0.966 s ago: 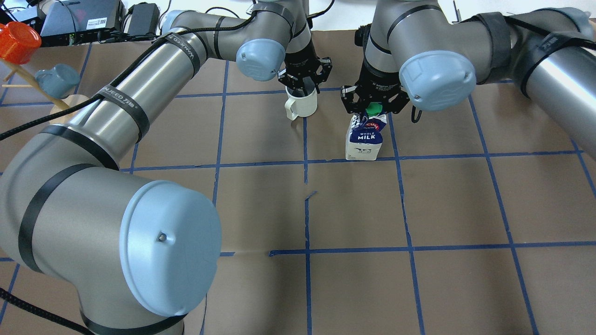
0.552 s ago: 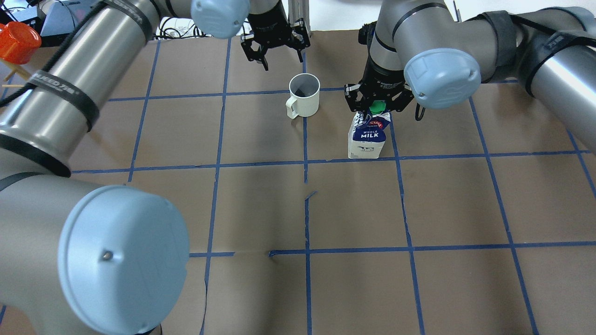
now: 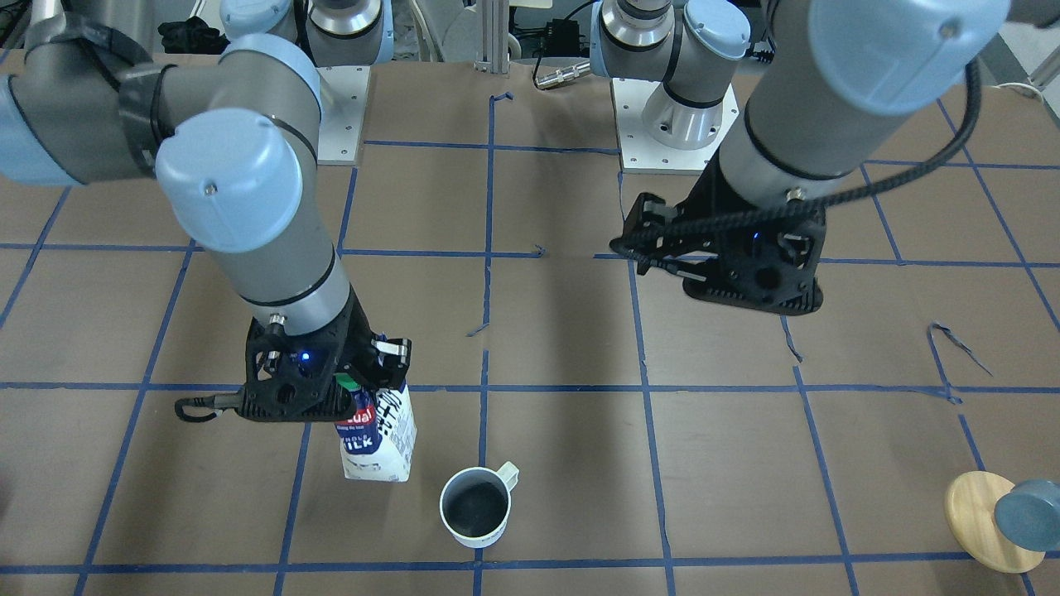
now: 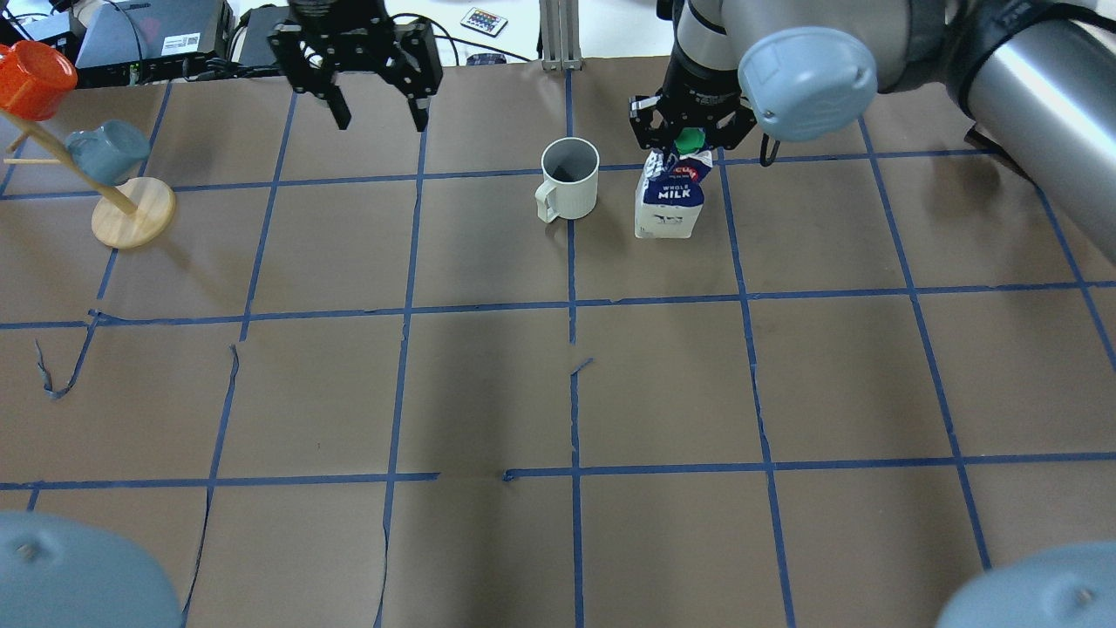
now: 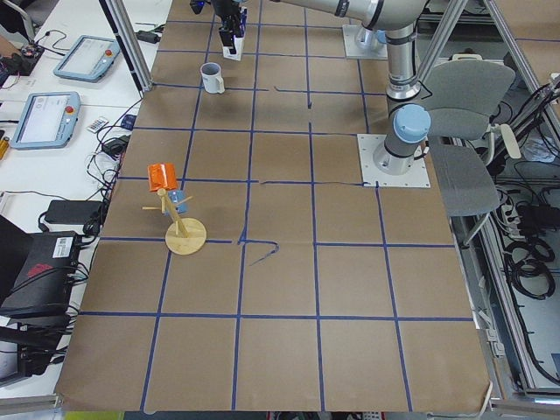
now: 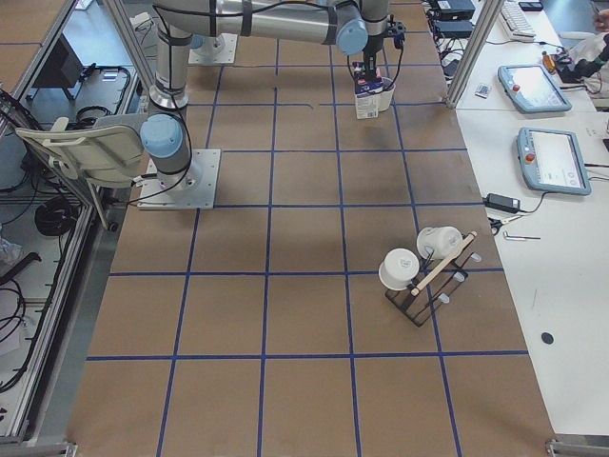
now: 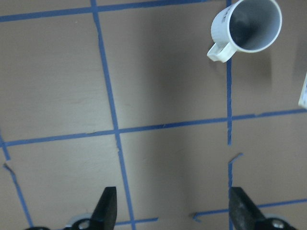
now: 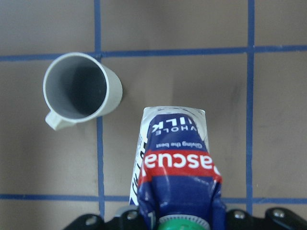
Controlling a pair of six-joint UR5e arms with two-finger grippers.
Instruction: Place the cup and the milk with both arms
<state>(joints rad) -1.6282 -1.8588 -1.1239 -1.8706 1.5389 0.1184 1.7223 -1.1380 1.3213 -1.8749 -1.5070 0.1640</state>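
Since the earlier frames, the left gripper (image 4: 381, 118) had been drawn away from the cup (image 4: 571, 187) toward the far left, and the milk (image 4: 667, 205) had been carried farther back and slightly left, so that it was set closer to the cup. At the far left of the table (image 4: 488, 384), a wooden stand (image 4: 132, 212) was seen with a blue-grey mug (image 4: 106, 150) and an orange cup (image 4: 33, 78) hung on its pegs. To its right, the left gripper was held above the table, well apart from the cup, with its fingers spread wide; in the left wrist view only brown table surface and blue tape lines (image 4: 488, 306) were seen between the fingertips. Further right, near the middle of the far row of squares, the cup was stood upright on a tape line, mouth up, with its handle turned to the near left. Just to its right, apart by a narrow gap, the milk was held upright with its "whole milk" face turned to the near side. The right gripper (image 4: 690, 144) was clamped on the carton's gable top, at the green cap. Whether the carton's base was touching the table could not be told for certain.
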